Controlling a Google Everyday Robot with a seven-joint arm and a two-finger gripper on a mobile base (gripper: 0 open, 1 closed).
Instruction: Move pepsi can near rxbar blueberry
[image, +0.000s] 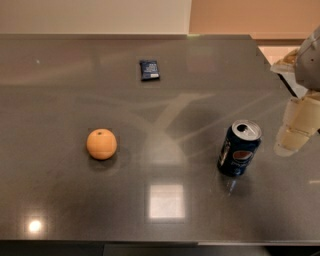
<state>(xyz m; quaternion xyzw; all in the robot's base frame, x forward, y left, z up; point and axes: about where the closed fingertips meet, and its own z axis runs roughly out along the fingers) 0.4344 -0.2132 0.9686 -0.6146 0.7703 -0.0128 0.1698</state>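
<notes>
dark grey, glossy worktop (60, 200) fills nearly the whole view, with a pale cream wall (90, 15) behind its far edge. ceiling lights mirror in the surface as a bright square patch (166, 201) near the front and a small round glint at the near left. on the left half, about midway between near and far, sits a round orange fruit (101, 144), well apart from everything else. toward the far side, a little left of centre, the small flat dark navy rxbar blueberry (149, 69) wrapper lies flat on the surface. the dark blue cylindrical pepsi can (239, 148), with a silver top and a round red-white-blue logo, stands upright on the right half, nearer the front and well apart from the wrapper. the orange fruit sits left of the straight line from can to wrapper, not on it. the pale cream end effector (295, 125) hangs at the right edge of the view below a rounded grey arm part (310, 60). it is just to the right of the can and slightly farther back, near it but not touching. the can is not in its grasp, and the end effector is open.
</notes>
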